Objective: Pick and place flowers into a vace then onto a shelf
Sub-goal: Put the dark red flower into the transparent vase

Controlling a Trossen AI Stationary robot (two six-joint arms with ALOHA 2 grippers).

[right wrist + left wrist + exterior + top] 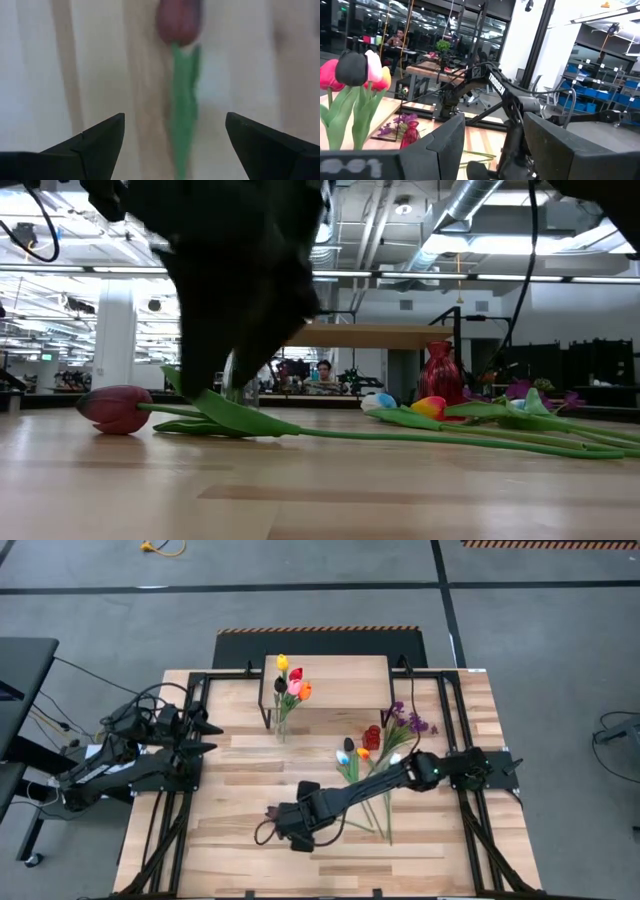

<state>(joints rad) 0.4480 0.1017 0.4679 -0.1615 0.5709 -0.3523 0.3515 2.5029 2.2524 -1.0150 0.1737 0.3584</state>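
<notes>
One dark-red tulip (180, 22) is straddled by the right gripper (172, 137), jaws held apart for a grasp, near the vase (283, 725), beside which the left gripper (205, 736) is parked, partly spread.

An industrial lab: exposed ceiling ducts (470, 205), parts-bin shelving (600, 85), workbenches (432, 70).

Left gripper (492, 145) sat with its dark fingers (445, 145) partly spread, a modest gap between them. Close by stood a bunch of tulips (355, 70): red, dark, pink and orange heads on green stems. Past them, purple sprigs (400, 122) and a red vase sat on the wood table (485, 140). The right arm (505, 97), black with white lettering, crossed the middle and dropped toward the table. A person (397, 37) sat at a desk far behind.
</notes>
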